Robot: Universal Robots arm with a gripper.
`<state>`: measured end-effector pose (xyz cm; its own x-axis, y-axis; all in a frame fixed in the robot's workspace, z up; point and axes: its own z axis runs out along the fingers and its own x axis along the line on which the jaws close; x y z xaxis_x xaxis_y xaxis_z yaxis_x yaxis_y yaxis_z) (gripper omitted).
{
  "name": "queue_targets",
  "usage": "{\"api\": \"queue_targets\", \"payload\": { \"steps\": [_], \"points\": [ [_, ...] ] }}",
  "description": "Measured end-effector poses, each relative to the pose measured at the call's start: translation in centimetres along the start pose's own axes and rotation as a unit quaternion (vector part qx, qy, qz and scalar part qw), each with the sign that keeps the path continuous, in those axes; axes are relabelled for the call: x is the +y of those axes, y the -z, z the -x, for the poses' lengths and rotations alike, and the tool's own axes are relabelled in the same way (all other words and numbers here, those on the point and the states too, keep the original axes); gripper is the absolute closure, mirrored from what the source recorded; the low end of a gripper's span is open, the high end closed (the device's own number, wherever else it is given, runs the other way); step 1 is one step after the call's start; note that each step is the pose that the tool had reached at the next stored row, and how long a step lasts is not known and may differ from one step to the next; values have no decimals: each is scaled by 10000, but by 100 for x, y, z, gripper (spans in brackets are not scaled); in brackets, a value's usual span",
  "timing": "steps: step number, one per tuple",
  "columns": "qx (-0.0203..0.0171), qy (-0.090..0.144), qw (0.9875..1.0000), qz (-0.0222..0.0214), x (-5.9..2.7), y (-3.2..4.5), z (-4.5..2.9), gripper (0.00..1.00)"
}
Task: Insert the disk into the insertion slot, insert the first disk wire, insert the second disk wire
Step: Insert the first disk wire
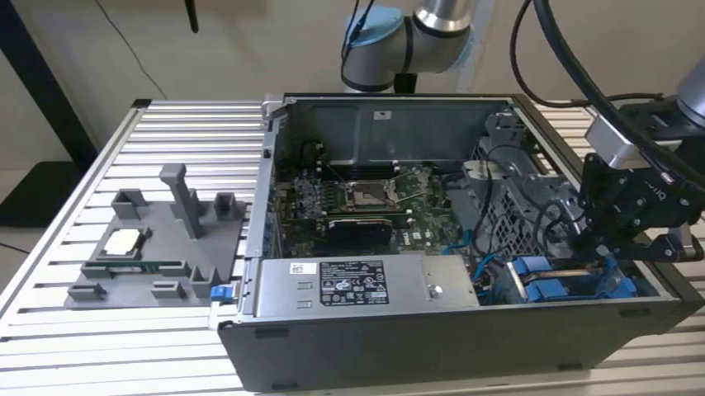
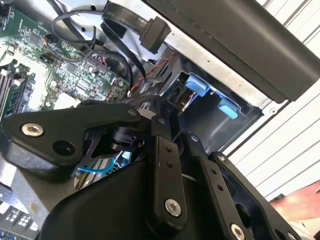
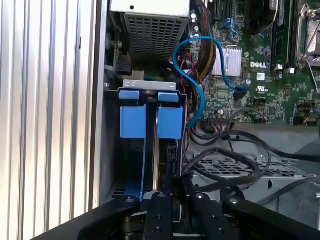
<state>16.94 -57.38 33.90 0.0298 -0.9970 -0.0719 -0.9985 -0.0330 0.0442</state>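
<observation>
Hanging over one corner of the open grey metal computer case [image 1: 441,355], the black gripper [image 3: 176,192] with linked fingers points down into the case's grey box-shaped insertion slot [image 3: 111,150]. Both wrist views show its fingertips drawn close together; whether anything is pinched between them cannot be told. The disk [image 3: 170,122], seen mainly by its bright blue plastic frame and long rails, sits inside that slot, directly below the gripper. Deeper in the case, a thin blue cable [image 3: 192,75] loops from the green motherboard [image 1: 364,198] toward the slot. Loose black wires [image 3: 240,165] lie across a perforated grey metal cage [image 3: 250,167] beside the slot. A silver labelled power-supply box [image 1: 364,285] lines the case wall next to the slot.
</observation>
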Motion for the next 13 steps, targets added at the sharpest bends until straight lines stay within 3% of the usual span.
{"api": "queue_targets", "payload": {
  "steps": [6, 11, 13],
  "points": [
    [-7, -94, 10000, 4, -39, -33, -4, 81],
    [-17, -243, 9997, 66, -42, -52, -5, 81],
    [-11, -270, 9996, 71, -43, -74, -7, 81]
  ]
}}
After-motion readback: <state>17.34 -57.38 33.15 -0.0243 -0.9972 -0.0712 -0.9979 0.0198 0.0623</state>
